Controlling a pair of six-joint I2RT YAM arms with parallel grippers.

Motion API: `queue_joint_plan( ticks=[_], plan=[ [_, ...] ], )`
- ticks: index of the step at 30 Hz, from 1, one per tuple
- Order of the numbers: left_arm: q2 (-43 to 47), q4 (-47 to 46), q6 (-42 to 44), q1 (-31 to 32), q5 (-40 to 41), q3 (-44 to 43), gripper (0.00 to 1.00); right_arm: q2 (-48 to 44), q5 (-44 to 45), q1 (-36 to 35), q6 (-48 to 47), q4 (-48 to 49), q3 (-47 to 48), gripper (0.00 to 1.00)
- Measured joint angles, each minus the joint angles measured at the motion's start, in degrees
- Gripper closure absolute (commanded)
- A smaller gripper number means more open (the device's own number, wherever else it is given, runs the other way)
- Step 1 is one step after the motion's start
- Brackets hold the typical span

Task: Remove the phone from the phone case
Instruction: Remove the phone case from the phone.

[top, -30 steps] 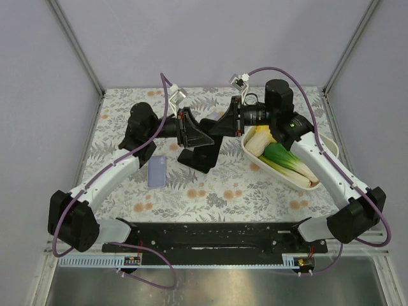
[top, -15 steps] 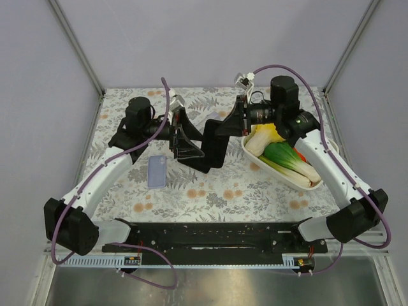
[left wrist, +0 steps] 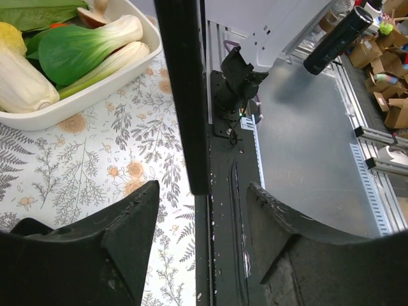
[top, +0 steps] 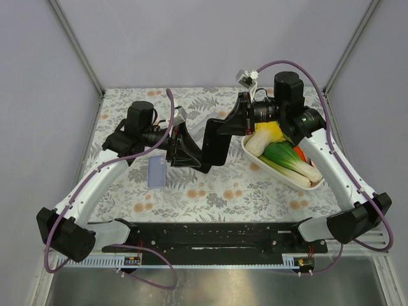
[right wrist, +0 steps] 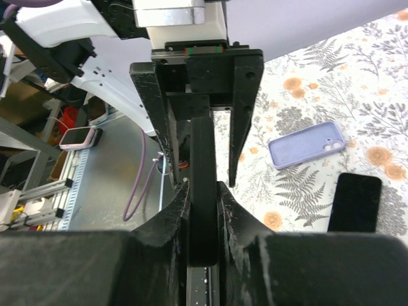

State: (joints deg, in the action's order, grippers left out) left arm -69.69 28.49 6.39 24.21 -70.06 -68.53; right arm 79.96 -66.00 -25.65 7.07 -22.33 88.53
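Clenched on black slab (right wrist: 203, 146) at right claw (right wrist: 203, 197), released astride it at left claw (left wrist: 202, 188). Might twist free if pinched off-centre.

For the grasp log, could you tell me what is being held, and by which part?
The right gripper clamps the black slab by one end; the left gripper straddles it, open.
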Motion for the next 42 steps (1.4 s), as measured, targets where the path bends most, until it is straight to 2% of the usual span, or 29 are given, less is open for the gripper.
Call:
queue_joint_plan(
  ticks=[7,13,17,22,27,31,34,42],
  plan=[
    [-0.1,-5.2,-4.8,0.7,2.0,1.1,0.44,0.0,3.2,0.0,-1.3,-1.6,0.0,1.0],
    [-0.8,-7.1,-5.6,3.4,2.2,1.2,0.61,0.0,3.3,0.0,-0.8,-1.6,-0.1,1.0],
    [-1.6,-7.3,-4.7,3.9,1.9,1.2,0.65,-0.2,2.8,-0.1,-0.5,-1.6,-0.2,1.0],
    [-1.6,-2.6,0.5,3.9,1.6,1.0,0.67,-0.2,2.5,-0.1,-0.6,-1.6,-0.2,1.0],
    [-1.6,1.2,4.6,4.0,1.5,1.0,0.8,-0.2,1.8,-0.1,-0.3,-1.7,-0.2,1.0],
    [-1.6,2.7,5.7,4.3,1.5,0.6,0.86,-0.2,1.0,-0.2,-0.1,-1.6,-0.2,1.0],
    [-1.7,4.0,6.1,4.7,1.5,-0.3,0.99,-0.2,0.4,-0.2,0.2,-1.4,-0.2,1.0],
    [-3.9,10.1,9.6,7.2,1.9,-3.8,1.0,-0.5,-2.2,0.1,1.6,-0.2,-1.7,1.0]
  ],
)
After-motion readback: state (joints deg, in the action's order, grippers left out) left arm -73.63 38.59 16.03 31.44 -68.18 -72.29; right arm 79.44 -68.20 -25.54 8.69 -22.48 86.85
